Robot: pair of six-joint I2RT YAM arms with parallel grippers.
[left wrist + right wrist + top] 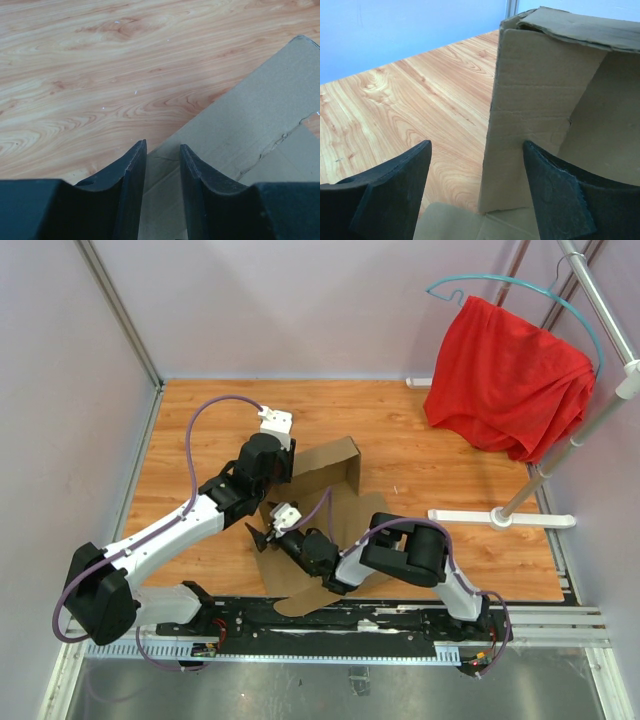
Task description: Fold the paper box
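You are not seeing any words, numbers or signs that you can read here. The paper box is showing only plain brown card.

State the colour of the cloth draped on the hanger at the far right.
The cloth is plain red, best seen in the top external view.

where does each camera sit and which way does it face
Top external: above and behind the bases, looking down on the table, both arms and the paper box.
Left wrist: on the left arm, looking down past the left gripper at flat cardboard.
Right wrist: on the right arm, looking past the right gripper at the box's upright wall.
Shared: all see the paper box.
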